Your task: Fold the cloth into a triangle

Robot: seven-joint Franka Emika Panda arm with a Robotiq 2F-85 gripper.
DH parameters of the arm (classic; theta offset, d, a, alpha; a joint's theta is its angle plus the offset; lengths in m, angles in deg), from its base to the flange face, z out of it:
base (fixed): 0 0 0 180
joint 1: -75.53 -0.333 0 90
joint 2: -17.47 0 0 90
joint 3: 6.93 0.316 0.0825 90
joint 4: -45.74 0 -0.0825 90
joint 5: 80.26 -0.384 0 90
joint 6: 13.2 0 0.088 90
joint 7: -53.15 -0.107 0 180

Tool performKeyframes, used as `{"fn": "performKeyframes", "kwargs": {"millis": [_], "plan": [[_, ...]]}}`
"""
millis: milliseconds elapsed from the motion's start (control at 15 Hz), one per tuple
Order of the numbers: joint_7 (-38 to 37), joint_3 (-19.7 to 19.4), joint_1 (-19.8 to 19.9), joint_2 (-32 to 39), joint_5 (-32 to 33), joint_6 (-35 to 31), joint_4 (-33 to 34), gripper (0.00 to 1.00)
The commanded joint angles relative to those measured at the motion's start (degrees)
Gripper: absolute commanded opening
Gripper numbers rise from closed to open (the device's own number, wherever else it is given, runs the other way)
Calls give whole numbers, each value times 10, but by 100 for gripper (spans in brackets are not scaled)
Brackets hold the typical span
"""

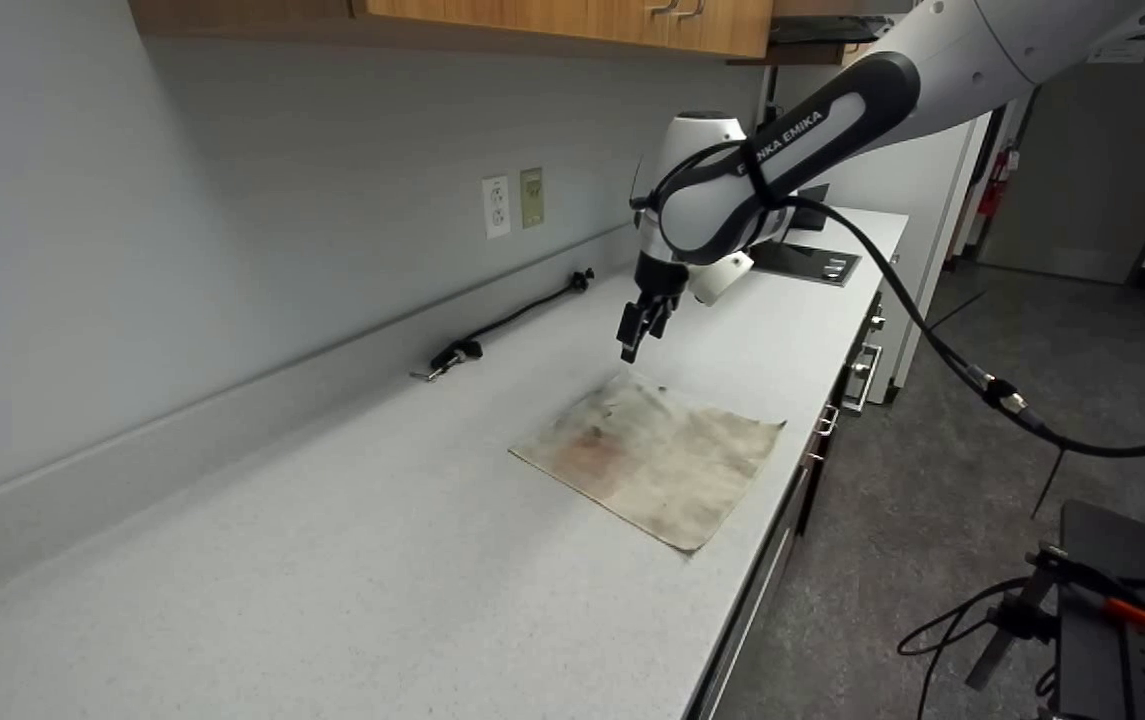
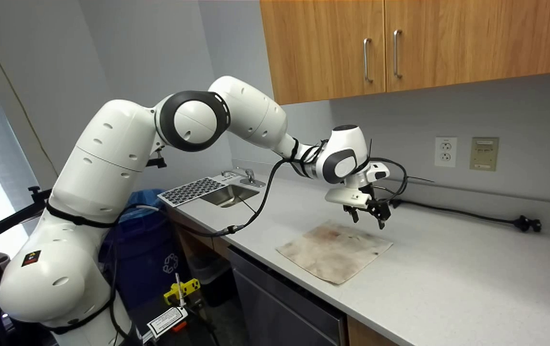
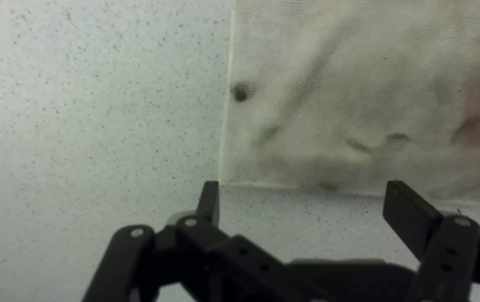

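Observation:
The cloth, a beige square with brown, grey and reddish stains, lies spread out flat on the white countertop. It shows in both exterior views and in the wrist view. My gripper is open with nothing between its fingers. In the wrist view its left fingertip appears beside a cloth corner, and its right fingertip overlaps the cloth's edge in the picture. In both exterior views the gripper hangs above the counter, near the wall-side part of the cloth, apart from it.
A black cable with clamp ends lies along the backsplash, also in an exterior view. A sink with a faucet is at the counter's far end. A dark cooktop panel lies behind the arm. Wooden cabinets hang above.

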Motion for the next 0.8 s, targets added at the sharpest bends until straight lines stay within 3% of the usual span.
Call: {"fn": "performKeyframes", "kwargs": {"millis": [0,733], "plan": [[23,5,10,25,12,14,28,100],[108,23,28,113,29,48,122,100]]}}
